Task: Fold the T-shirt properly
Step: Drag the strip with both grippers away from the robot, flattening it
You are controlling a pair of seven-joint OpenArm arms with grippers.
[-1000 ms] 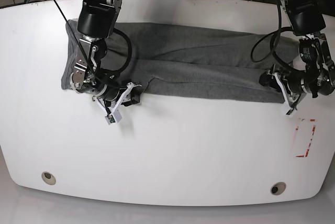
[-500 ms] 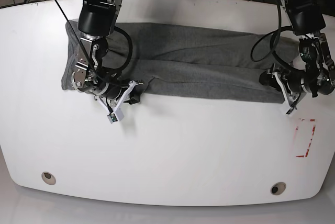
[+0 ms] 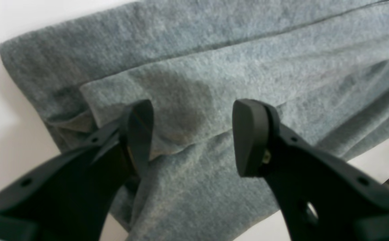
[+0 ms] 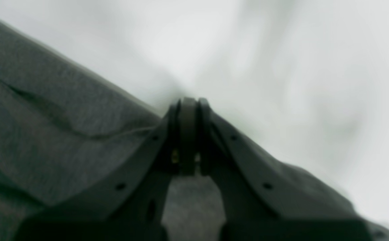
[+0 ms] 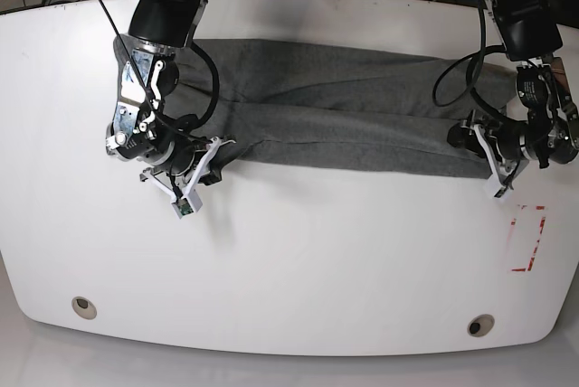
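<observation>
Right gripper (image 4: 188,134): its two fingers are pressed together, and the cloth's edge is pinched at the tips. Since a second ago it has gone up and toward the table's edge, lifting the cloth's near hem with it.
Left gripper (image 3: 194,137): its fingers stand wide apart just over the folded corner of the cloth. It has not moved.
T-shirt (image 5: 344,107): it lies as a long grey folded strip across the far half of the table. Its end by the right gripper has shifted a little.
Table (image 5: 317,260): white, with a red mark (image 5: 527,238) on its near side by the left arm.
</observation>
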